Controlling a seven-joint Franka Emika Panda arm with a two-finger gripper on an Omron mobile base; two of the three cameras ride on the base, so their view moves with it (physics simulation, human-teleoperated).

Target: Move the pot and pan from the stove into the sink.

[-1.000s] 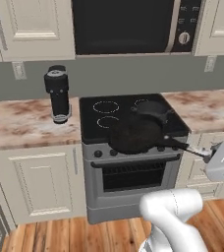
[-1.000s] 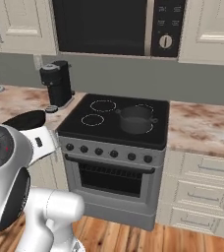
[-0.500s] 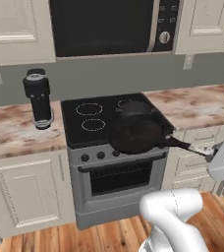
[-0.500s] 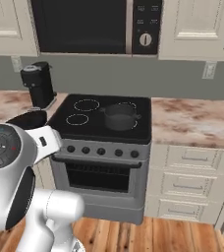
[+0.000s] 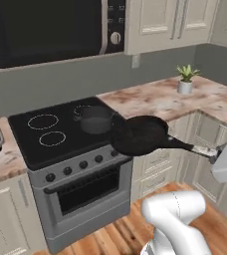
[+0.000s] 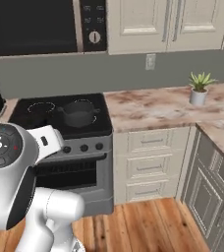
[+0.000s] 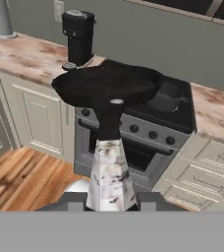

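The gripper (image 7: 112,204) clamps the pale tip of the pan (image 5: 139,134), held in the air past the stove's (image 5: 41,142) four o'clock corner; the pot (image 5: 95,119) sits on the front burner at the pan's ten o'clock.

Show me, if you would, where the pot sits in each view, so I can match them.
Left base view: the pot is centre-left, on the stove, behind the pan.
Right base view: left of centre, on the stove's front right.
Hand view: right of centre, behind the pan's rim.
Shared landmark: the stove's black cooktop.
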